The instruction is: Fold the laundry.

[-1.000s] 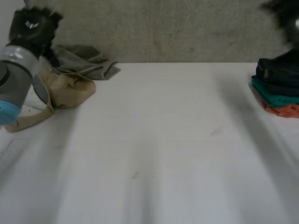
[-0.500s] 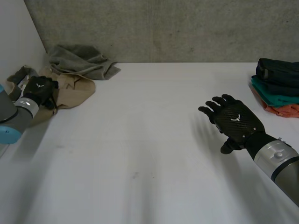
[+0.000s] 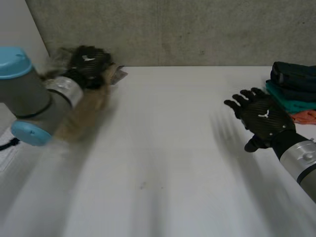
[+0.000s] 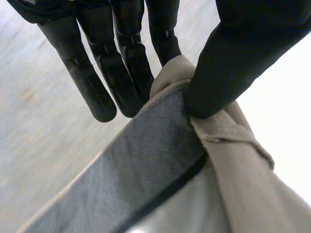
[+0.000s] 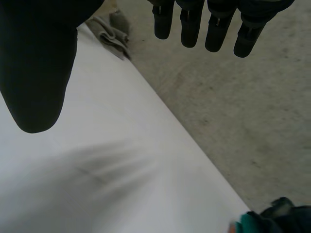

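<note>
Left wrist view: the left hand pinches a fold of the tan garment between thumb and fingers, at the far left of the white table. The right hand hovers over the table's right side, fingers straight and spread, holding nothing, near a stack of folded clothes.

Surface: white flat-topped table, backed by a grey concrete wall.
3 o'clock edge: folded cloth stack, navy on teal on orange; the orange layer rests on the tabletop.
11 o'clock, far edge: crumpled grey-green cloth.
</note>
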`<action>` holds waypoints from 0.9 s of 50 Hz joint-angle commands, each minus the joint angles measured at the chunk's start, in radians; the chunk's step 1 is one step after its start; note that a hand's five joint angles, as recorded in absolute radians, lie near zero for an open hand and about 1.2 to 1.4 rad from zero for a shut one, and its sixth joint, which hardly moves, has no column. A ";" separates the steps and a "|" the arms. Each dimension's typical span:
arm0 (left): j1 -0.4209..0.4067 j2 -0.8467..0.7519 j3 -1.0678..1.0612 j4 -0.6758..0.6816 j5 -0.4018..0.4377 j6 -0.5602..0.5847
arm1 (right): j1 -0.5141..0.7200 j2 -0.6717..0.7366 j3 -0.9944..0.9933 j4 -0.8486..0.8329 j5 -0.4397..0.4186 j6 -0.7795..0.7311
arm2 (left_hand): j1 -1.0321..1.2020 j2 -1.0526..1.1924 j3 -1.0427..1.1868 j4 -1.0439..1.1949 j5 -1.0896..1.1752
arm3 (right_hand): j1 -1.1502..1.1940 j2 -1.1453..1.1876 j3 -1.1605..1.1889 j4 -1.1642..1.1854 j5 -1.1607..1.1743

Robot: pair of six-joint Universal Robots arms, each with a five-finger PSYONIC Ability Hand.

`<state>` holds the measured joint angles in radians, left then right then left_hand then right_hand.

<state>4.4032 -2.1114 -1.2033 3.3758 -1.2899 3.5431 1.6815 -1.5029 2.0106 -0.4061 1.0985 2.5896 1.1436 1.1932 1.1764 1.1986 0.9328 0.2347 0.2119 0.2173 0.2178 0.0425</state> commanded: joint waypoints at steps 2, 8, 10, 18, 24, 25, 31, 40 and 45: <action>-0.272 0.104 -0.166 0.002 0.130 -0.176 | -0.029 -0.027 -0.001 -0.003 0.044 0.004 | 0.253 0.203 0.220 0.198 0.289 | -0.060 -0.037 -0.043 -0.043 -0.043; -0.433 0.024 -0.168 -0.004 0.126 -0.184 | -0.046 -0.025 -0.010 -0.005 0.089 0.007 | -0.475 -0.525 -0.508 -0.530 -0.439 | -0.060 -0.037 -0.043 -0.043 -0.043; -0.447 0.043 -0.167 0.000 0.113 -0.185 | -0.058 -0.025 -0.022 -0.002 0.103 0.007 | -0.931 -0.980 -0.964 -0.986 -0.895 | -0.060 -0.037 -0.043 -0.043 -0.043; -0.352 0.226 -0.194 0.002 -0.040 -0.191 | -0.060 -0.025 -0.044 0.009 0.103 0.011 | -0.927 -0.977 -0.960 -0.982 -0.891 | -0.060 -0.037 -0.043 -0.043 -0.043; -0.260 0.343 -0.249 0.008 -0.111 -0.188 | 0.001 -0.068 -0.056 0.080 0.098 0.006 | -0.912 -0.962 -0.945 -0.968 -0.876 | -0.060 -0.037 -0.043 -0.043 -0.043; -0.211 0.359 -0.268 0.008 -0.115 -0.182 | 0.015 -0.074 -0.062 0.102 0.098 0.006 | -0.907 -0.956 -0.939 -0.962 -0.870 | -0.060 -0.037 -0.043 -0.043 -0.043; -0.051 0.312 -0.285 0.001 -0.101 -0.182 | 0.130 -0.106 -0.082 0.269 0.084 0.014 | -0.898 -0.947 -0.931 -0.953 -0.862 | -0.060 -0.037 -0.043 -0.043 -0.043; 0.068 0.041 -0.226 -0.097 -0.066 0.061 | 0.412 -0.005 -0.090 0.159 0.113 0.021 | -0.901 -0.950 -0.934 -0.956 -0.864 | -0.060 -0.037 -0.043 -0.043 -0.043; 0.070 -0.021 -0.231 -0.202 0.026 0.190 | 0.417 0.085 -0.101 0.087 0.242 0.024 | -0.889 -0.939 -0.922 -0.944 -0.853 | -0.060 -0.037 -0.043 -0.043 -0.043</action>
<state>4.4639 -2.0465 -1.4385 3.2873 -1.3560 3.5656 2.0623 -1.5260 1.9208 -0.2153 1.2148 2.6129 0.2173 0.2281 0.2343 0.2253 0.0509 0.2347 0.2119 0.2173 0.2178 0.0425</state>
